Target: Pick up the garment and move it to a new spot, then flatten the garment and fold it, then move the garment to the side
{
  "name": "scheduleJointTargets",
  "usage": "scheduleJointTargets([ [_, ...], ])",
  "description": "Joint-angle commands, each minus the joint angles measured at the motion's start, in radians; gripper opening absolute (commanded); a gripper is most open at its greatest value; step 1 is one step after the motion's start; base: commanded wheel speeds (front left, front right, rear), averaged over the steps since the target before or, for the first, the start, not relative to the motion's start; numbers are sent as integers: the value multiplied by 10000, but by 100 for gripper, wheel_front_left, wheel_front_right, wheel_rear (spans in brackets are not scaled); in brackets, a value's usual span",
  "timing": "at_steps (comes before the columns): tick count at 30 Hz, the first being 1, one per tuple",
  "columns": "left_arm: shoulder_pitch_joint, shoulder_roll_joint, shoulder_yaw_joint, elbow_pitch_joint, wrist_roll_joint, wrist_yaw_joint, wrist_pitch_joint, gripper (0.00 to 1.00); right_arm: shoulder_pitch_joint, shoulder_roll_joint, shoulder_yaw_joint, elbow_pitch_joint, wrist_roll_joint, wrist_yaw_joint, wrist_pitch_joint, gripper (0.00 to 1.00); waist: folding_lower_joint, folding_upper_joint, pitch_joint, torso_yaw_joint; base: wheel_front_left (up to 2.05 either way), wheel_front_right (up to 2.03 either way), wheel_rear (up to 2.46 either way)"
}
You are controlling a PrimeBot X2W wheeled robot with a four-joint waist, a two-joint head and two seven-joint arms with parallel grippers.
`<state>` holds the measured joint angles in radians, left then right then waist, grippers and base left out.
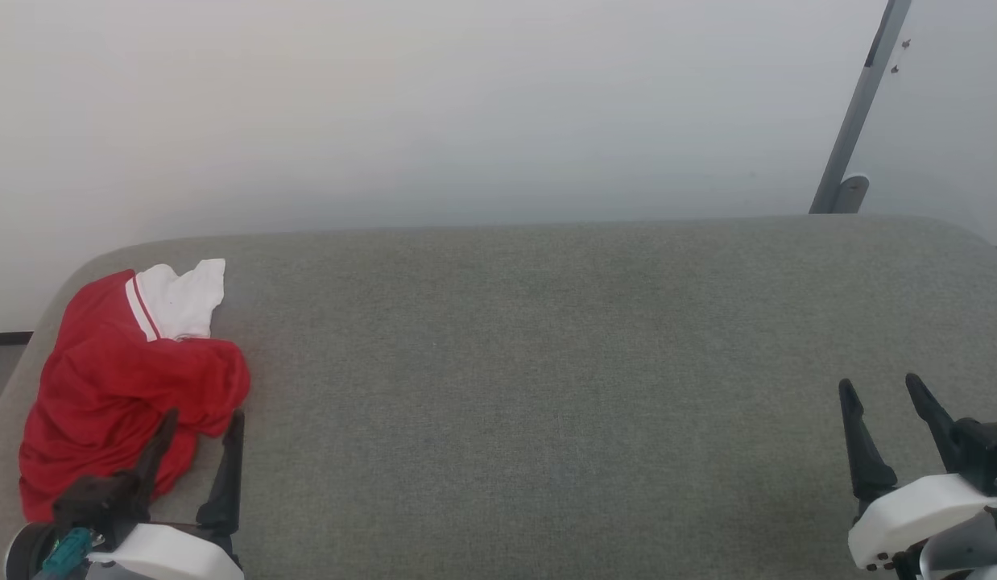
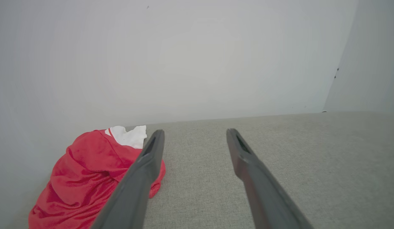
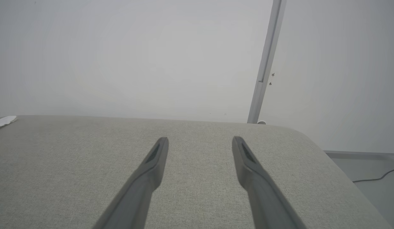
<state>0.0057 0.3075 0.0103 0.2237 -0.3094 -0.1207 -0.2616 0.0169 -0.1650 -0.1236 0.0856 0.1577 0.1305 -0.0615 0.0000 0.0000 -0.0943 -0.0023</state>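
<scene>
Left gripper (image 1: 205, 414), right gripper (image 1: 879, 380): jaws released; right wrist view adds a floor cable (image 3: 375, 178).

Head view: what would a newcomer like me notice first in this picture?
A crumpled red shirt with a white sleeve lies bunched at the far left of the gray padded surface. The robot's left hand is open right at its near edge, and the right hand is open at the lower right, well away from it.
</scene>
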Motion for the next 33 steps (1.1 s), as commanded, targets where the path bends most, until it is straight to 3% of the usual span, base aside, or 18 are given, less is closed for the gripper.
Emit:
scheduleJointTargets([
  [1,2,-48,59,86,-152,-42,-47,100,129,8,27,-69,-40,4,6,100,0,0,-4,27,0,0,0],
  [9,-256,-20,303,525,-444,81,-43,100,152,31,207,-136,-70,4,46,100,0,0,-74,609,0,0,0],
  [22,-246,282,540,565,-683,273,144,100,-188,-78,993,532,193,4,-266,100,0,0,-295,2386,0,0,0],
  [33,-110,402,494,360,-821,331,293,100,-401,-10,1339,1011,201,4,-553,100,0,0,-341,3142,0,0,0],
])
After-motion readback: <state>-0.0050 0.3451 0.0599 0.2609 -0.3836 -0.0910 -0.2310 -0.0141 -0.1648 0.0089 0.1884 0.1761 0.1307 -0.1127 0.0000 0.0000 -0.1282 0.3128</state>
